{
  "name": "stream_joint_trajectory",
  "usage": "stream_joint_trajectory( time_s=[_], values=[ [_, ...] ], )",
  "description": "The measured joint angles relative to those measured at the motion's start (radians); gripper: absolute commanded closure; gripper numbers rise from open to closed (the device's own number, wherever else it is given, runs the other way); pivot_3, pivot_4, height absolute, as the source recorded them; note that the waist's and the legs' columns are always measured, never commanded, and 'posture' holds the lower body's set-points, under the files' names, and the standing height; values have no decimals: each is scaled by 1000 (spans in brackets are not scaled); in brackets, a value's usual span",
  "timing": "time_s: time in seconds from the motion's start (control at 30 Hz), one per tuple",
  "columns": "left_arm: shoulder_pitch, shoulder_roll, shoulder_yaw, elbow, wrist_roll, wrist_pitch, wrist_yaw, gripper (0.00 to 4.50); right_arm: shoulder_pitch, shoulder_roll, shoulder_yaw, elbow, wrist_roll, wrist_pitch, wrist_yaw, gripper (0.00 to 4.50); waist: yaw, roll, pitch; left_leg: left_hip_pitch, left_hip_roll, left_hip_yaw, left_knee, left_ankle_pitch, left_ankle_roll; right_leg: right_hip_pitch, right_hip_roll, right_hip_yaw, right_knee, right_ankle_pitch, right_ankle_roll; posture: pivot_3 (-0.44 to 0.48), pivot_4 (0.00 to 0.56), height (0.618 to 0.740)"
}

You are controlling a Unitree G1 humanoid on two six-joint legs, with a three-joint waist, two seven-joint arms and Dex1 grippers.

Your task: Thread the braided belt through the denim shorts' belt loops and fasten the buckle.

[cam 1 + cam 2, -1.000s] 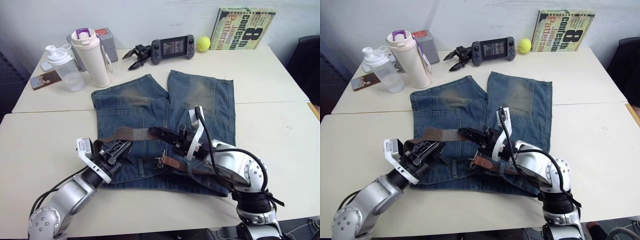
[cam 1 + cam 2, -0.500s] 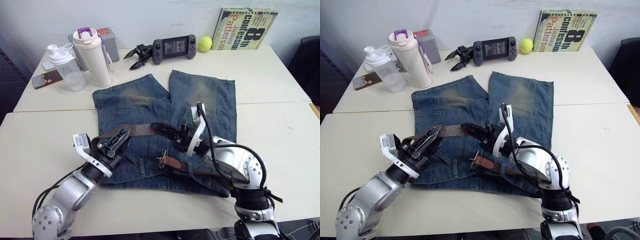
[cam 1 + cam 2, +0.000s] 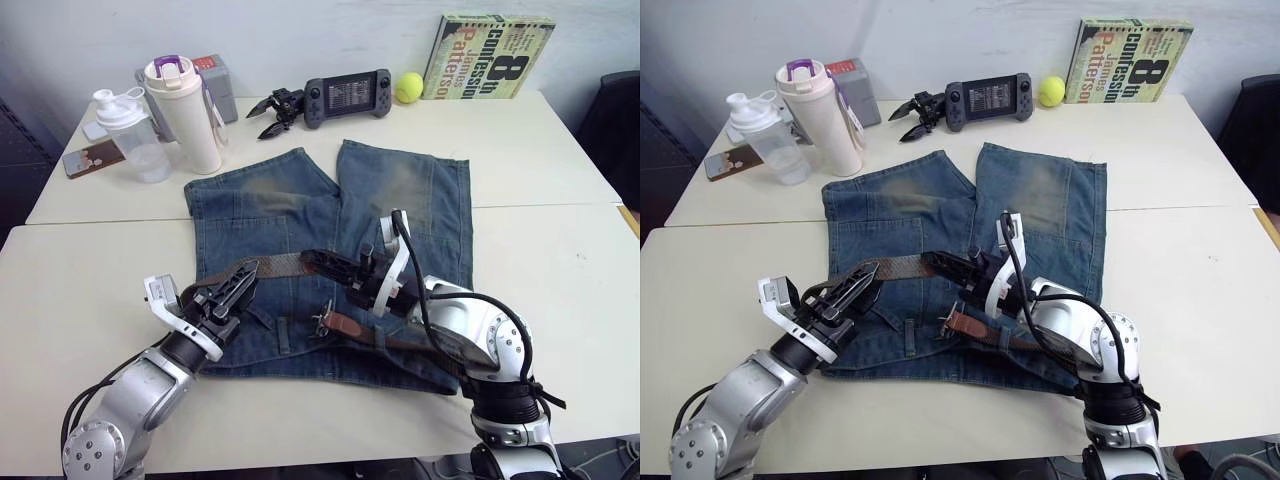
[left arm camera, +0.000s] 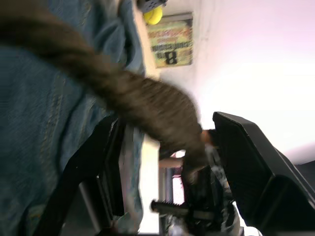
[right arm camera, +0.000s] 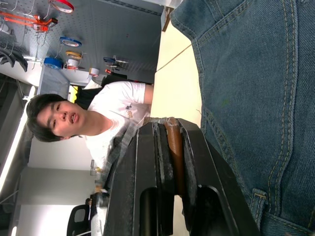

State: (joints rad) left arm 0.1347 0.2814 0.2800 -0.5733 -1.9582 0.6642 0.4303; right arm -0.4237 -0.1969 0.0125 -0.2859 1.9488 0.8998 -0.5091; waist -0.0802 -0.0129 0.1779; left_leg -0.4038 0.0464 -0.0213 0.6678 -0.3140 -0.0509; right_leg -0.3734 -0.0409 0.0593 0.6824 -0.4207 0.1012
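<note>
The denim shorts [image 3: 400, 190] lie flat on the table, waistband toward me. The braided belt [image 3: 275, 266] stretches in the air across the shorts just beyond the waistband. My right gripper [image 3: 312, 262] is shut on one part of it, and the brown strap [image 5: 173, 147] shows pinched between its fingers. My left gripper [image 3: 240, 282] is open, its fingers [image 4: 98, 157] spread on either side of the strap [image 4: 123, 93]. The buckle [image 3: 321, 322], on a tan leather end, rests on the waistband near a belt loop [image 3: 283, 333].
At the back of the table stand a white bottle [image 3: 185, 110], a clear shaker [image 3: 125, 130], a phone [image 3: 85, 160], a black claw part [image 3: 275, 108], a game console [image 3: 345, 95], a tennis ball [image 3: 407, 87] and a book [image 3: 487, 55]. A person [image 5: 88, 118] is beside the table.
My left gripper has moved only slightly and kept its fingers open around the strap. The right gripper has kept hold of the belt and barely moved.
</note>
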Motion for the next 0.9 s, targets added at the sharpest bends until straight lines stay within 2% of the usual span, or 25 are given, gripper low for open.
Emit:
stream_joint_trajectory(
  time_s=[0.13, 0.43, 0.47, 0.5, 0.57, 0.73, 0.9],
  values=[
    [-5, 1, -13, -1, 0, 3, -15, 4399, 0, -1, 5, -7, 0, -3, -5, 4500, 2, 0, 0, 0, 0, 0, 0, 0, 0, 0, 0, 0, 0, 0, 0, 0, 150, 739],
    [-58, -33, -20, 5, 0, 3, 13, 4399, 0, -45, 8, -29, 0, -10, -3, 4500, 3, 0, 0, 0, 0, 0, 0, 0, 0, 0, 0, 0, -2, 0, 0, 0, 150, 739],
    [-61, -34, -20, 5, 0, 5, 13, 4500, -1, -54, 12, -31, 0, -12, -4, 3549, 3, 0, 0, 0, 0, 0, -1, 0, 0, 0, 0, 0, -1, 0, 0, 0, 150, 739],
    [-69, -38, -19, 5, 0, 3, 12, 4500, -1, -67, 19, -34, 0, -11, -4, 3287, 3, 0, 0, 0, 0, 0, -1, 0, 0, 0, 0, 0, -1, 0, 0, 0, 150, 739],
    [-84, -43, -13, 5, 0, 2, 4, 4500, 0, -73, 45, -45, 0, -9, -4, 2446, 3, 0, 0, 0, 0, 0, -1, 0, 0, 0, 0, 0, -1, 0, 0, 0, 150, 739],
    [-82, -52, 20, 5, 0, -2, -12, 4500, 1, -109, 43, -59, 0, -40, 2, 120, 5, 0, 0, 0, -1, 0, -1, 0, 0, 1, 0, 0, -2, 0, 0, 0, 150, 739],
    [-2, 6, 80, 2, 0, 30, -90, 4500, 47, -302, -26, -69, -82, -10, 130, 45, 24, 0, 0, 0, -1, 1, -1, 0, 0, 1, 0, 1, -4, 0, 0, 0, 150, 739]
  ],
)
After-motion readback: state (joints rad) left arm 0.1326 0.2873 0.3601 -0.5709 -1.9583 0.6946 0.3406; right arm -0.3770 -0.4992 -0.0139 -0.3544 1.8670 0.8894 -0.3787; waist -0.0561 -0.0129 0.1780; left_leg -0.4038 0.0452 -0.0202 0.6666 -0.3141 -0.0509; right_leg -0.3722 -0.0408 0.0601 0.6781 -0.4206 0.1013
